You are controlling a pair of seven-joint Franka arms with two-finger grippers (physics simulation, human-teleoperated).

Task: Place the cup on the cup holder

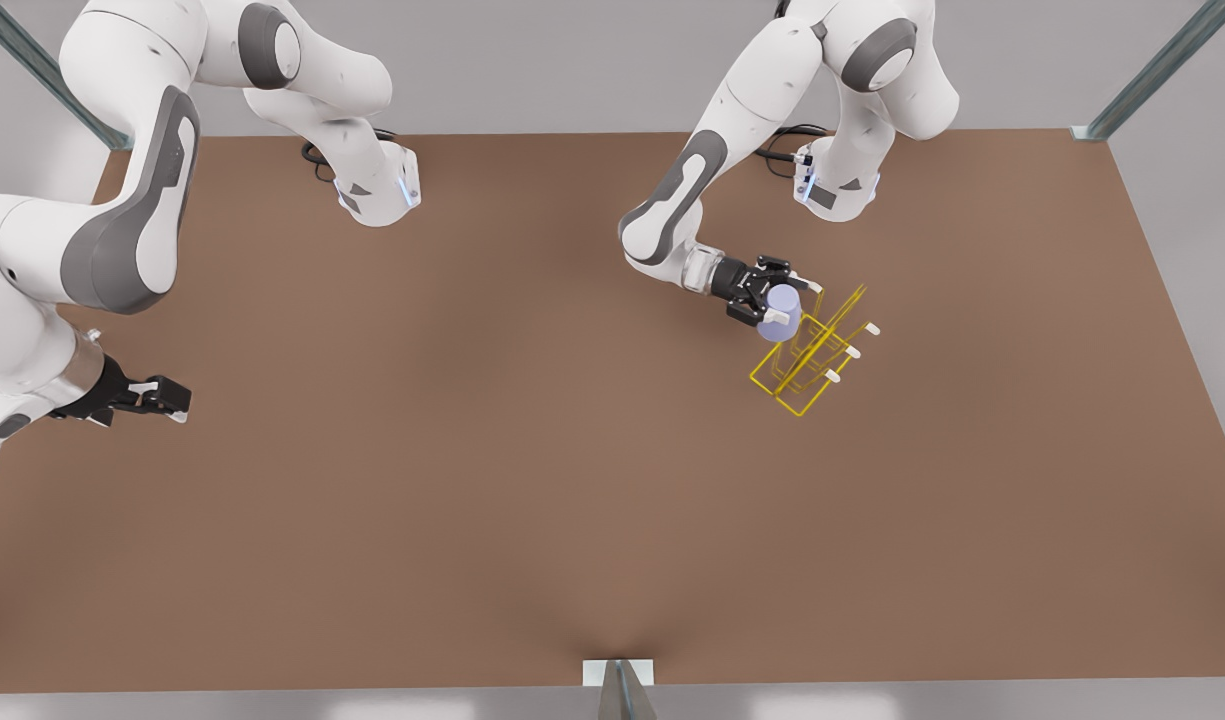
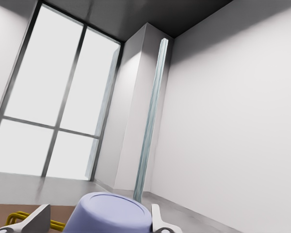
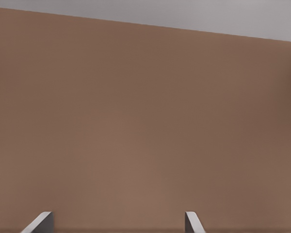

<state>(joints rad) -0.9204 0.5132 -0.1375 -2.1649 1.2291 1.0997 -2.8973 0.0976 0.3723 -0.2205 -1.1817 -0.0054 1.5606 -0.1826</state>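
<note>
The lavender-blue cup (image 1: pixel 780 314) hangs above the table at the far-left side of the yellow wire cup holder (image 1: pixel 814 362), touching or just over its upper prongs. My left gripper (image 1: pixel 784 303), at the front view's right, is shut on the cup. In the left wrist view the cup (image 2: pixel 109 214) sits between the two fingers, with a bit of the yellow cup holder (image 2: pixel 13 216) beside it. My right gripper (image 1: pixel 168 397) waits low at the front view's left edge, open, with nothing between its fingers (image 3: pixel 40 222).
The brown table (image 1: pixel 492 480) spreads wide between the two arms. White-capped prongs (image 1: pixel 852 351) stick out from the holder toward the front view's right. Metal frame posts (image 1: pixel 620 690) stand at the table's edges and corners.
</note>
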